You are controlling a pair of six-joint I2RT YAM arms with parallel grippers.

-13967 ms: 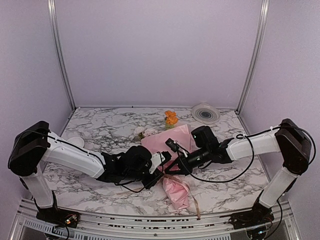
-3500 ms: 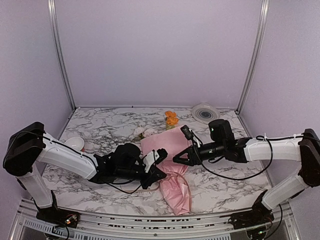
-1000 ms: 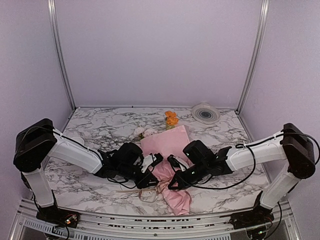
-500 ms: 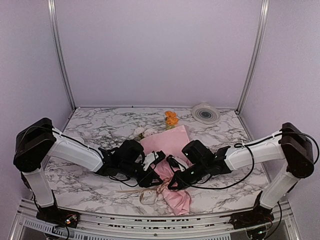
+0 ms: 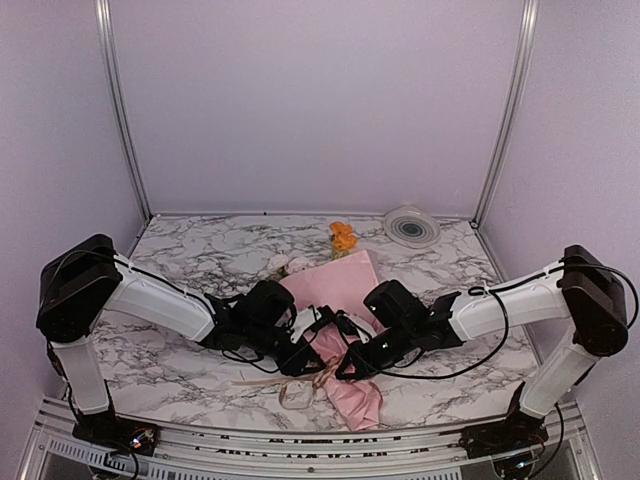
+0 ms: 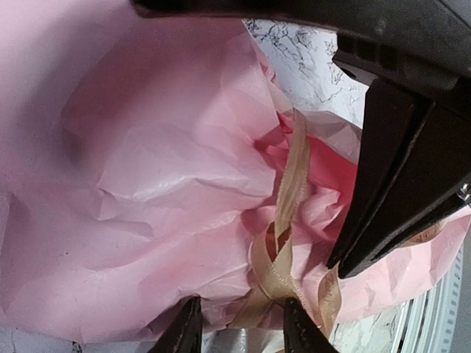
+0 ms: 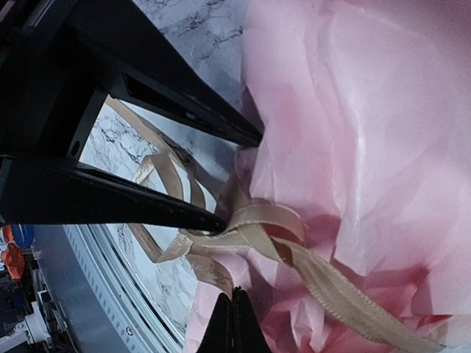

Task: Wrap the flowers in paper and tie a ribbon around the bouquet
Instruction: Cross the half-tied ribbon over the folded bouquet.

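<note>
Two robot arms meet over a bouquet (image 5: 340, 300) lying on a marble counter (image 5: 200, 255). Its wide end points toward the back wall and its narrow end toward the arm bases. An orange bloom (image 5: 342, 238) and pale roses (image 5: 285, 265) show beyond the upper edge of the pink paper (image 5: 335, 285), which is soft and heavily creased.

A tan ribbon (image 6: 291, 184) crosses the gathered middle of the paper and twists into a loose knot. In the overhead view, spare loops trail onto the counter to the left of the narrow end.

The left claw (image 6: 241, 325) comes in from the left with its two fingers apart. They straddle the ribbon just below the knot without pinching it. The right claw (image 7: 232, 320) reaches in from the opposite side with its fingers pressed together, and a strand of ribbon runs straight into their tips, apparently caught there.

The two claws sit close together at the waist of the bouquet, the right one's dark fingers filling the right side of the left wrist view. A round white-grey disc (image 5: 411, 226) rests near the back right corner, well apart from the work.
</note>
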